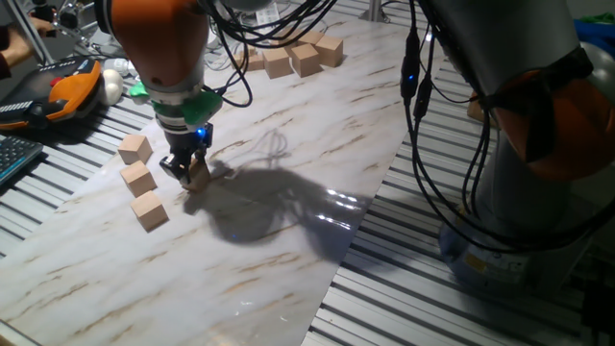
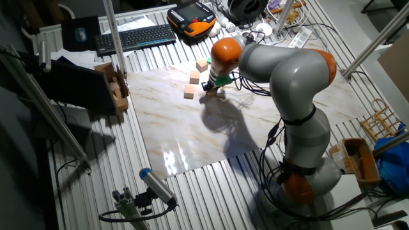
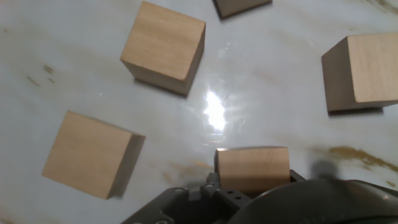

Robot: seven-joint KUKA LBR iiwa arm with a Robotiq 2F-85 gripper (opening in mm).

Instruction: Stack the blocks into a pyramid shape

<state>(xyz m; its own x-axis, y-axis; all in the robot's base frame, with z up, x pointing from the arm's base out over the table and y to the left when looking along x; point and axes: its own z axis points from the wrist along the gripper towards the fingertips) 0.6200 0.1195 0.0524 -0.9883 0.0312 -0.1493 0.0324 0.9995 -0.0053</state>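
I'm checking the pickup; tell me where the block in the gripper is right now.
The held block sits in the gripper low over the marble board, just right of the three loose blocks in one fixed view.

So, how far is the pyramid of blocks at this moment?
Nothing is stacked yet: three light-tan wooden cubes lie singly in a row on the marble-patterned board. In hand: the gripper, low at the board, holds a fourth cube. More cubes wait at the far end. All building remains.
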